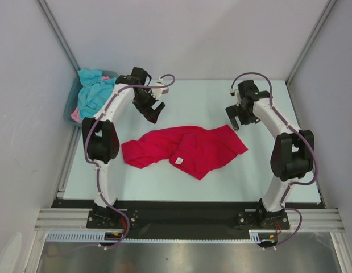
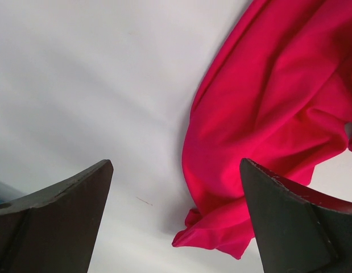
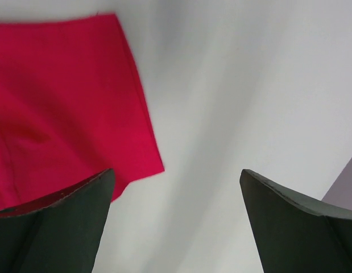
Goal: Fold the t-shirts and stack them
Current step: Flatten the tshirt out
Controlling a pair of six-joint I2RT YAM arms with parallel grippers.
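Stage: red t-shirt (image 1: pixel 184 149) crumpled, not yet spread. Flanking it, left gripper (image 1: pixel 154 112) and right gripper (image 1: pixel 235 121) hang with jaws apart, empty. You probably need to pinch its corners next.

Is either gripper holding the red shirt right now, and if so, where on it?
Nothing is held. The left gripper and right gripper are both open and empty; the red shirt lies loose between them.
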